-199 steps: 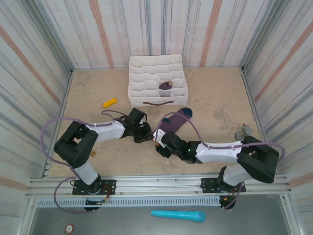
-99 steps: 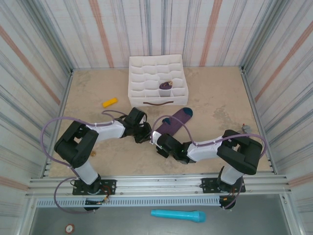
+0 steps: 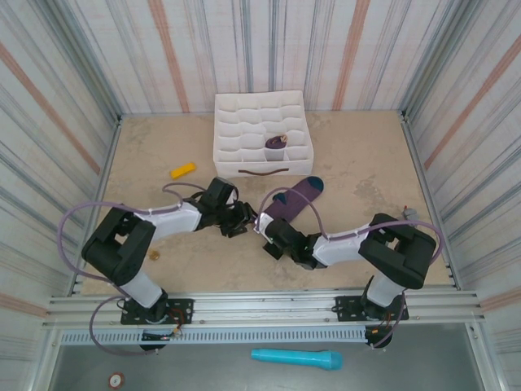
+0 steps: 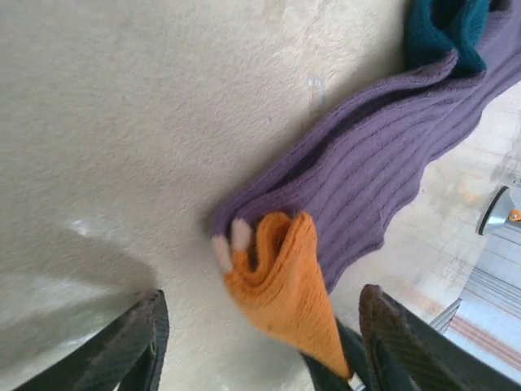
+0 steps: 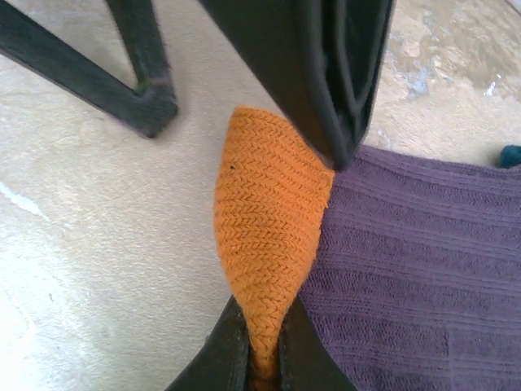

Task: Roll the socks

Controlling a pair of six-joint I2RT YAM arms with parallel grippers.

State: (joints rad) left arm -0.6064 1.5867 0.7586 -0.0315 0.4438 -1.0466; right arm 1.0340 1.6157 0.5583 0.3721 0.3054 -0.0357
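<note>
The purple sock [image 3: 291, 200] lies flat on the worktop [image 3: 366, 163], just in front of the white divided box [image 3: 259, 169]. It runs on a slant, with its dark teal toe [image 3: 313, 186] toward the far right and its orange cuff [image 5: 264, 228] at the near left end, where the two arms meet. The right fingers [image 5: 232, 354] are pinched tight on the cuff's edge. In the right wrist view the orange knit narrows into a fold as it disappears between them, and the ribbed purple leg spreads out to the right.

The left fingers [image 4: 142, 346] stand wide apart, one on either side of the cuff, holding nothing. One tip sits right at the line where orange meets purple and the other rests apart over bare worktop. From the left wrist the cuff looks curled open, with two small pale patches at its edge, and the sock stretches away toward a teal patch near the top of that view.

A second sock [image 3: 275, 147] is already bundled up and sits in one cell of the box, toward its front right. Left of the box, well apart from the flat sock, lies a small yellow-orange object [image 3: 182, 170]. A long teal-blue object [image 3: 295, 358] lies below the arm bases, off the worktop – striped panels wall in the other three sides
</note>
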